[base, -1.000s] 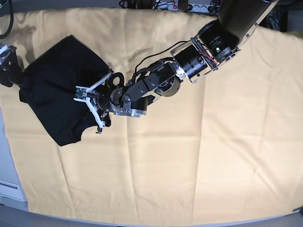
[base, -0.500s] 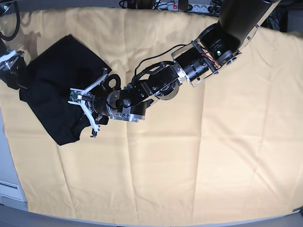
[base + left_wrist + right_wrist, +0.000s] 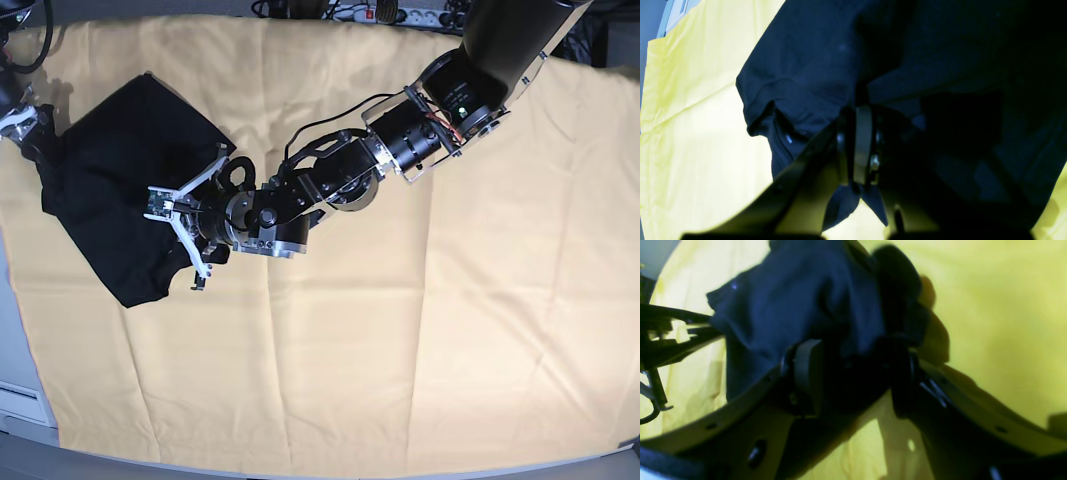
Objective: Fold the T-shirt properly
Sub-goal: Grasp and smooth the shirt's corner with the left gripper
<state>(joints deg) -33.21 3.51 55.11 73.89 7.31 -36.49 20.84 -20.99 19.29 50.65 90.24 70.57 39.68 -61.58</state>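
Since the earlier frame, the right claw [image 3: 28, 135] has come down toward 2 o'clock, jaws spread around a bunch of the T-shirt [image 3: 125, 190]. Left claw [image 3: 858, 146] is pinched shut on a T-shirt fold. Garment lies at 10 o'clock on the yellow cloth [image 3: 450, 330].

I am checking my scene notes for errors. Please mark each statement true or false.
1. The T-shirt lies on a yellow cloth. True.
2. The T-shirt is white. False: it is black.
3. The left gripper is shut on T-shirt fabric. True.
4. The right gripper is far from the T-shirt. False: fabric is bunched between its jaws.
5. The T-shirt is folded into a neat rectangle. False: it lies rumpled and irregular.
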